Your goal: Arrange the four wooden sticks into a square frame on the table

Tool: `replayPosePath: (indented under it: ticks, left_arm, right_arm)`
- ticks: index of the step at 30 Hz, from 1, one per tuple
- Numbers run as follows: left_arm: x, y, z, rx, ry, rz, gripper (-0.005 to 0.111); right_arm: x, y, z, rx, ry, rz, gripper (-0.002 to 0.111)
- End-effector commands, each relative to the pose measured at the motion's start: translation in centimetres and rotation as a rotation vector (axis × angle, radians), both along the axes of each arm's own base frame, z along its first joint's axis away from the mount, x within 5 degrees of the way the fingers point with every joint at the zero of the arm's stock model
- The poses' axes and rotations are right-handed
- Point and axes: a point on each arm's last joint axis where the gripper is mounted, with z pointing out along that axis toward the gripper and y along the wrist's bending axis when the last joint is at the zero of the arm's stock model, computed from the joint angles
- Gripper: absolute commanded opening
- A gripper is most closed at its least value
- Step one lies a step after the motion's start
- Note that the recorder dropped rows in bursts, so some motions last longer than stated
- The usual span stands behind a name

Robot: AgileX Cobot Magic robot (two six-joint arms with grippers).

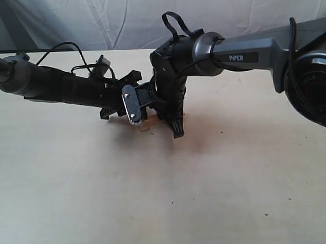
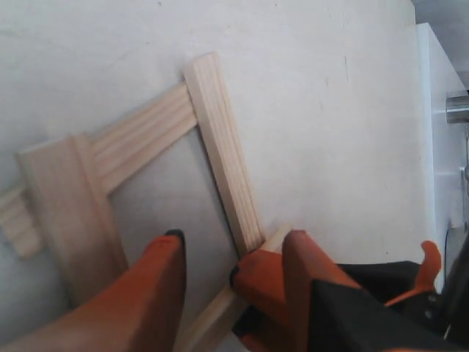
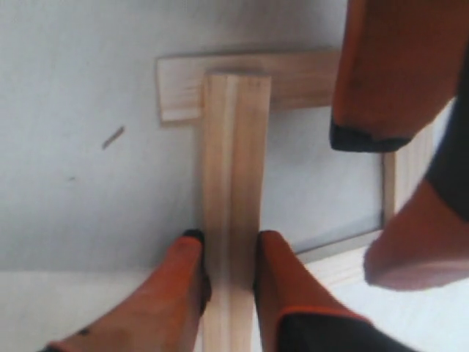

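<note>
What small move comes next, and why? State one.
Probably open the right end effector and release its wooden stick: that stick overlaps a neighbouring stick at the corner, and the square frame looks closed on the table.

Four wooden sticks (image 2: 223, 158), pale natural wood with fine lengthwise grain lines; table (image 1: 155, 197) cream-beige, flecked with a few tiny dark specks; left gripper (image 2: 233, 240) and right gripper (image 3: 229, 238) both orange-fingered with black tips; left arm (image 1: 60, 83) black; right arm (image 1: 267, 49) dark grey with white lettering; far backdrop (image 1: 95, 20) plain white cloth.
</note>
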Motion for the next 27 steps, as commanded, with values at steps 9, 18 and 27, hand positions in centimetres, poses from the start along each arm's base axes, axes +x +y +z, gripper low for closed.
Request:
replayPosePath:
  ticks: [9, 18, 27]
  left_arm:
    - [-0.1, -0.2, 0.1, -0.020, 0.001, -0.015, 0.042]
    - [0.2, 3.9, 3.5, -0.106, -0.008, 0.029, 0.042]
    - [-1.7, 7.0, 6.1, 0.123, 0.047, -0.070, 0.028]
  right_arm:
    - [-0.2, 0.0, 0.9, 0.055, 0.023, -0.045, 0.047]
    - [1.3, -4.8, 6.2, 0.099, 0.040, -0.358, 0.047]
    - [2.9, -8.6, 6.3, 0.277, 0.153, -0.970, 0.026]
